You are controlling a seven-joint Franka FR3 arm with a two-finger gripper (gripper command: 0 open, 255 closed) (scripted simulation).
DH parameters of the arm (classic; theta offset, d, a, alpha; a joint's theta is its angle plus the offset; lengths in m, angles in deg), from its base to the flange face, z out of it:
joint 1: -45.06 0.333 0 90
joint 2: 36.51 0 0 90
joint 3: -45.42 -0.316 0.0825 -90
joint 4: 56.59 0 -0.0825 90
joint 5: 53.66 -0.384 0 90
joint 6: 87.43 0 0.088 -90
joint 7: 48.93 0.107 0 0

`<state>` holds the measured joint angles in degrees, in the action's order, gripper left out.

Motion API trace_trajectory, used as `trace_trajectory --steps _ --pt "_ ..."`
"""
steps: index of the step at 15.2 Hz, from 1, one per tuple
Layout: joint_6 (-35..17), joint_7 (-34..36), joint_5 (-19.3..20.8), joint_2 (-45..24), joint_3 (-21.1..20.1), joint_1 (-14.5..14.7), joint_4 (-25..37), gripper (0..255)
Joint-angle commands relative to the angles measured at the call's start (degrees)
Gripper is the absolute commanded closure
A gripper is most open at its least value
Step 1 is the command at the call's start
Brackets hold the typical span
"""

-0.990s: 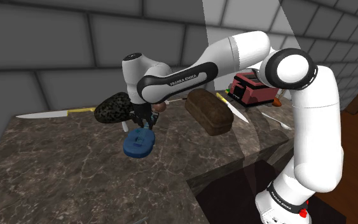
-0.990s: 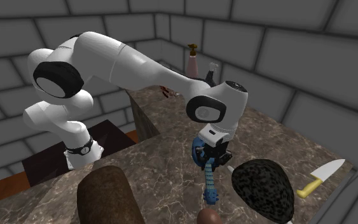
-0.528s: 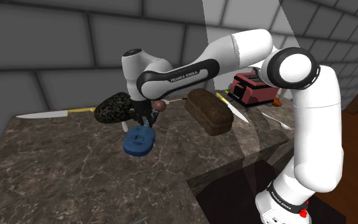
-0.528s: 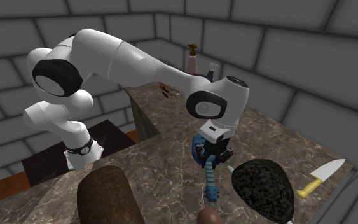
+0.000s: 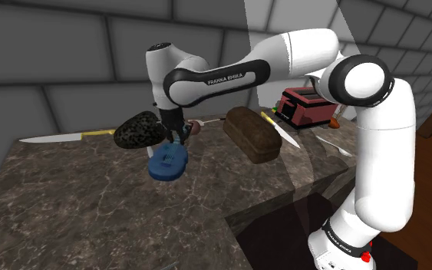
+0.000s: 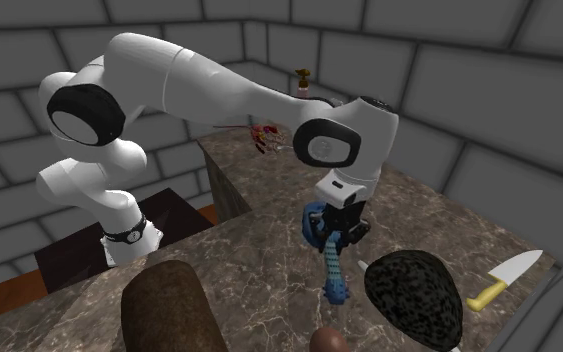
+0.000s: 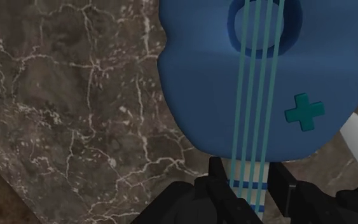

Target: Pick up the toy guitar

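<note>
Although hanging from the hand rather than lying flat, stays low over the marbled desk [image 5: 68,207]: the blue toy guitar [image 5: 168,163], near the desk's middle, just in front of a dark speckled lump [image 5: 137,130] and to the shoulder view's left of a brown loaf [image 5: 252,134]. Held with the jaws closed on its neck, right at the junction with the round body, as seen in the wrist view. Cannot tell from the second exterior view of any contact between the down-pointing headstock and the desk.

Looks like moulded plastic: stiff, light, smooth, and so probably a little slippery. Judged unlikely to bend or crack under a firm pinch. Best taken by the neck, narrow enough to sit between the jaws; not by the wide body, too broad for them. Gripped this close to the body, should swing little, yet may pivot about the pinch if jerked.

Reads "FRANKA EMIKA" in white lettering [image 5: 223,77] on a dark band of the arm [image 5: 298,54]. Bears no words on the guitar itself, just a teal cross [image 7: 304,111] beside pale strings [image 7: 254,95].
</note>
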<state>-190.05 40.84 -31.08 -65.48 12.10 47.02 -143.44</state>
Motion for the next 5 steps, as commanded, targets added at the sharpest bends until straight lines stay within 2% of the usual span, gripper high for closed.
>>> trace_trajectory --steps 1,5 --pt "1.29 -0.34 -0.28 0.38 -0.14 0.04 1.04 255" --pt "2.7 -0.67 -0.57 0.77 -0.28 0.11 2.17 255"
